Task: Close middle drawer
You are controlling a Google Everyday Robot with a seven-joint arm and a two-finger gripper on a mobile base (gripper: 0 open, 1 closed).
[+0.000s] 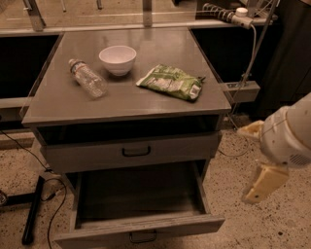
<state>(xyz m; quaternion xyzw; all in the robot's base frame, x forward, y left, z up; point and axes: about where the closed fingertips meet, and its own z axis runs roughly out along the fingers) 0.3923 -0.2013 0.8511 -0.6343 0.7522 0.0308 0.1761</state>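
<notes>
The middle drawer (138, 204) of the grey cabinet is pulled far out; it is a wide, deep, empty box, and its front with a small black handle (142, 237) is at the bottom edge of the view. The top drawer (133, 151) above it is pushed in. The lowest drawer is out of view. My gripper (256, 158) hangs to the right of the cabinet, level with the open drawer and apart from it. Its cream fingers (265, 182) are spread, open and empty.
On the cabinet top (160, 104) lie a clear plastic bottle (88, 79), a white bowl (117, 59) and a green snack bag (171, 81). A power strip (221, 13) and cable hang at the back right. Black cables and a bar (33, 209) lie on the speckled floor to the left.
</notes>
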